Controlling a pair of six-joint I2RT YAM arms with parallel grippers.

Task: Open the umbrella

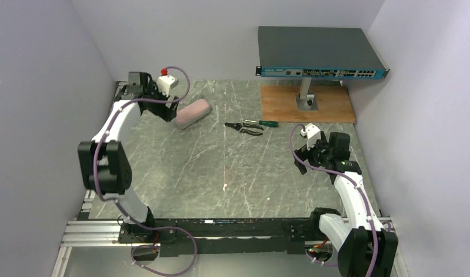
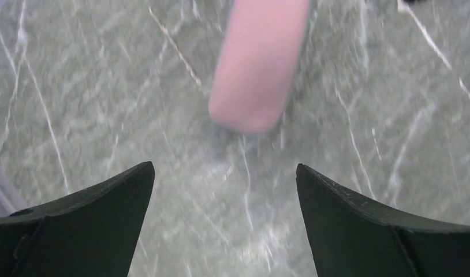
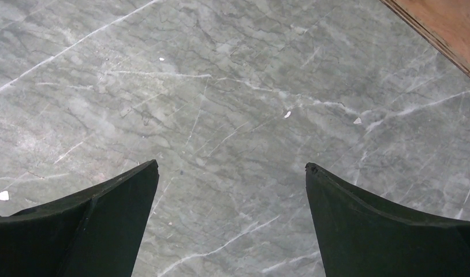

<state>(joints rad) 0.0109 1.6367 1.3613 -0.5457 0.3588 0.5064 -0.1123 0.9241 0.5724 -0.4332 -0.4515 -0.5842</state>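
The folded pale-pink fabric umbrella (image 1: 193, 113) lies near the grey marbled desk's (image 1: 221, 173) far-left corner, end-on just ahead of the left jaws, which stand wide apart; the right jaws, equally apart, hang well away.

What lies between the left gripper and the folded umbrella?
Only bare marble table. The left wrist view shows it: the left gripper, open, sits just short of the umbrella, with nothing in the gap.

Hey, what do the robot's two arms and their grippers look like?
Both the left arm and right arm have white links, black joint housings and a looping purple cable. The left gripper and right gripper have matte black, wedge-shaped fingers.
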